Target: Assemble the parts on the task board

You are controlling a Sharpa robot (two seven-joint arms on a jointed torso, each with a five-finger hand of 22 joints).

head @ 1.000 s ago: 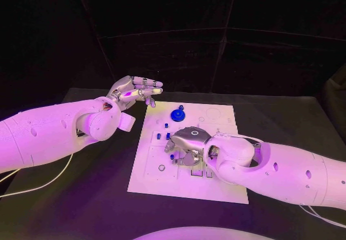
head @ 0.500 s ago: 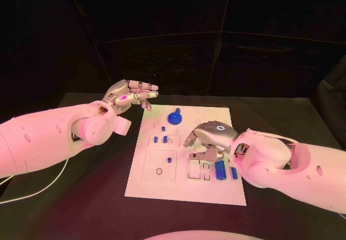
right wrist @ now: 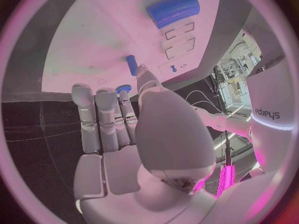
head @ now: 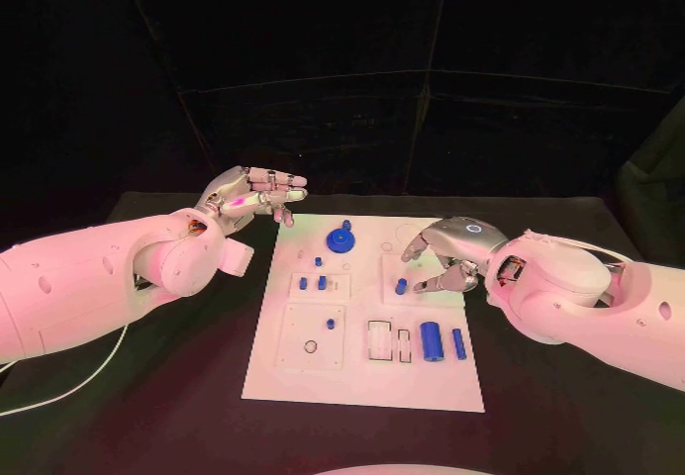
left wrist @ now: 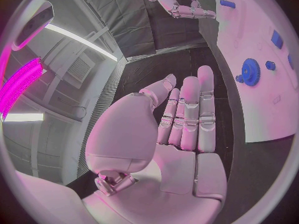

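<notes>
The white task board point(head: 357, 371) lies in the middle of the table. On it stand a blue gear point(head: 342, 238), a thick blue cylinder point(head: 430, 341), a thinner blue cylinder point(head: 458, 343) and several small blue pegs point(head: 322, 282). My right hand point(head: 445, 255) hovers over the board's far right part, fingers stretched, holding nothing. A short blue piece point(head: 401, 286) lies on the board just off its fingertips; the right wrist view has this short blue piece point(right wrist: 131, 64) beside the thumb tip. My left hand point(head: 254, 195) is raised off the board's far left corner, empty.
A black ring point(head: 310, 346) sits in the board's near left section, beside two empty rectangular slots point(head: 380, 339). Black tabletop point(head: 171, 396) surrounds the board on all sides. The left wrist view looks past straight fingers to the gear point(left wrist: 250, 78) and the right hand point(left wrist: 184, 2).
My right hand has drawn back from the board's near middle toward its far right, uncovering the two blue cylinders. The left hand has hardly moved. The camera has shifted a little.
</notes>
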